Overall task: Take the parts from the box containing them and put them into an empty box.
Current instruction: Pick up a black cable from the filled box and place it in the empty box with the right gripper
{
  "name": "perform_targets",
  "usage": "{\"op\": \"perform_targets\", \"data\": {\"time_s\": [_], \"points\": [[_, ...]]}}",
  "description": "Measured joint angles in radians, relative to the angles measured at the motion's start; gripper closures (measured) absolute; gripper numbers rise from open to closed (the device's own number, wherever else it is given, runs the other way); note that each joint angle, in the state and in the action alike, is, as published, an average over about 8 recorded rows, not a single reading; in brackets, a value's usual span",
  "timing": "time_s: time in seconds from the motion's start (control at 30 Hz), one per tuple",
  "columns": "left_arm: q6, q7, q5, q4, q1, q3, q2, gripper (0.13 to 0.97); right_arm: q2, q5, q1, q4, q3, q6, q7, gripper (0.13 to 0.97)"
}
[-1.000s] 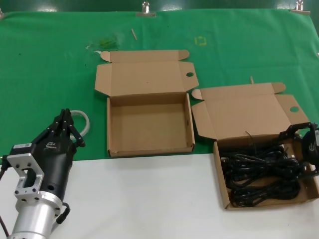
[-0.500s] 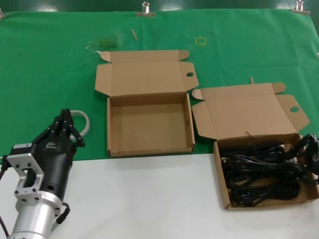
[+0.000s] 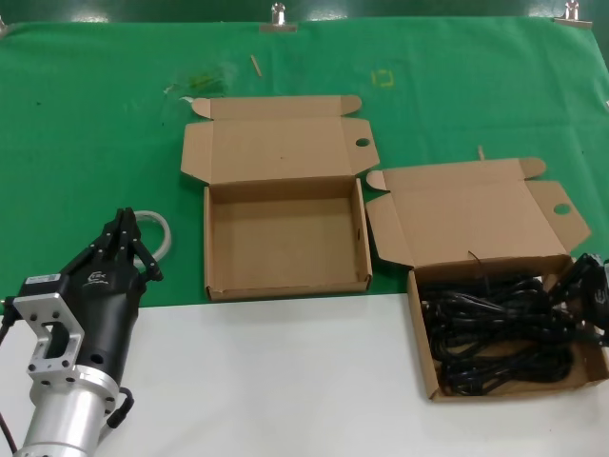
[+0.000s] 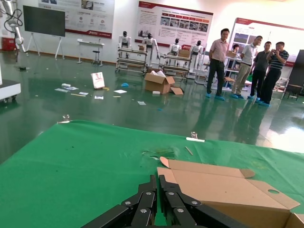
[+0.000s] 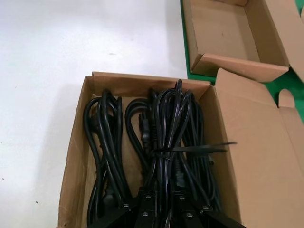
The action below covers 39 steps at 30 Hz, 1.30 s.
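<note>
Right gripper (image 5: 161, 209) closed on cord bundle (image 5: 166, 142) in full box (image 3: 426, 354). Risk: neighbouring cords snag, lift together (loops overlap). Left gripper (image 3: 122, 238) parked, jaws closed.

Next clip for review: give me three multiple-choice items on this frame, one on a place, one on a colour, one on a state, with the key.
1. Where do the power cords lie?
A. In the box on the robot's right
B. In the middle box
C. On the green cloth

2. What colour is the cloth under the empty box?
A. Blue
B. Green
C. Red

3. How is the left end effector?
A. Holding a cord
B. Wide open
C. Shut, holding nothing

Key: 1 A, the black bundles fill the right-hand box, at the right end effector. 2 B, green shows behind it and at its sides. 3 C, its fingers meet with nothing between them.
</note>
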Motion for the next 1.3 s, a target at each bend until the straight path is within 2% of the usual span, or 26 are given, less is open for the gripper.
{"op": "perform_targets", "data": {"time_s": [0.4, 0.6, 0.83, 1.3], "points": [[0.000, 0.000, 0.000, 0.000, 0.000, 0.000, 0.000, 0.941, 0.017, 0.018, 0.030, 0.112, 0.013, -0.043, 0.074, 0.921], [0.000, 0.000, 0.000, 0.000, 0.000, 0.000, 0.000, 0.941, -0.012, 0.027, 0.049, 0.155, 0.018, -0.032, 0.102, 0.921], [0.000, 0.000, 0.000, 0.000, 0.000, 0.000, 0.000, 0.941, -0.115, 0.024, 0.079, 0.142, 0.007, 0.034, 0.097, 0.921], [0.000, 0.000, 0.000, 0.000, 0.000, 0.000, 0.000, 0.941, -0.341, -0.014, 0.150, 0.003, -0.055, 0.153, 0.015, 0.921]]}}
